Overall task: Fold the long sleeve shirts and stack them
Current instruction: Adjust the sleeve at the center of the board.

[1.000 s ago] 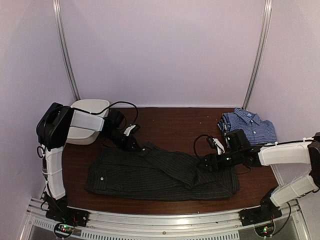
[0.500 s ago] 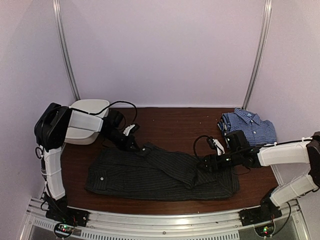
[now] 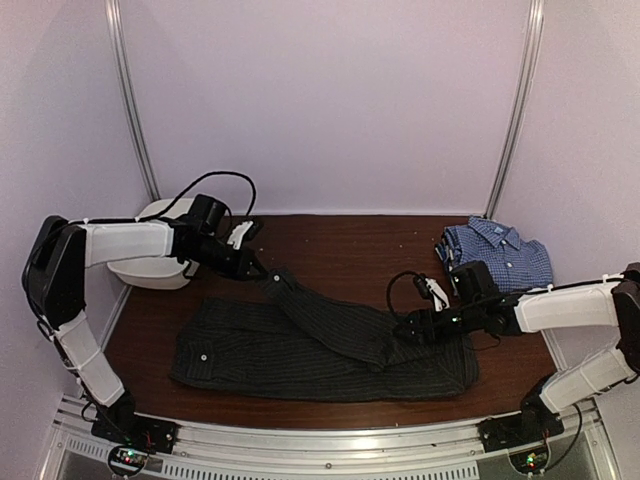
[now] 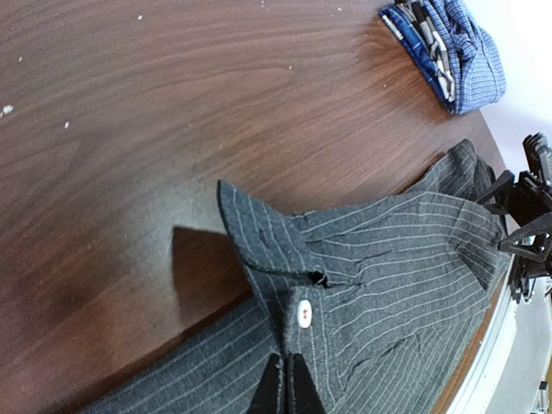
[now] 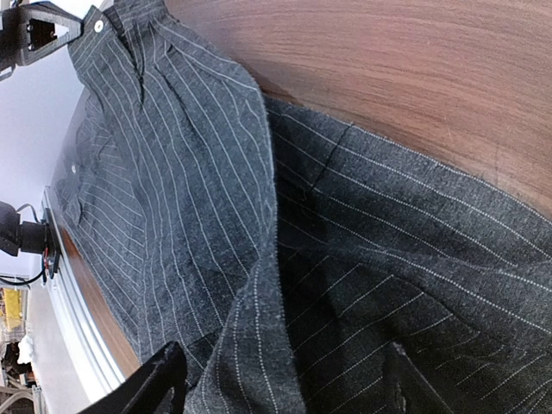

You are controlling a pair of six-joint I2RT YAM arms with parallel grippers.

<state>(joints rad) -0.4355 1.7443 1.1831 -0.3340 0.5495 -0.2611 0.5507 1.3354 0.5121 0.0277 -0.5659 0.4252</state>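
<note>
My left claw [image 4: 283, 384] is pinched tight on the cuff [image 4: 293, 289] of the black pinstriped shirt [image 3: 320, 355], just below the little white button [image 4: 302, 315]. It has only a thin edge of cloth. From there the sleeve [image 3: 320, 315] runs diagonally down to the shirt's body, which lies spread along the near half of the worktop [image 3: 350, 245].

Over on the other side, my right claw [image 5: 278, 386] is spread wide and holds nothing, with a ridge of bunched cloth between its fingers. I can't tell whether it is pressing down or just hovering.

The blue checked shirt [image 3: 500, 250] is already folded in the far right corner, well apart from all this. The white tub [image 3: 150, 270] sits right beside my left arm.

Now the worries. With so little cuff in my grip, a hard tug could slip it free and the sleeve would flop back in a heap. If the right side isn't pinning the body, carrying the sleeve across may drag the whole shirt and skew the fold. There is also a twist in the sleeve near the cuff, and laying it down like that would fold in a lump. And a wide swing of my left arm could knock the tub.
</note>
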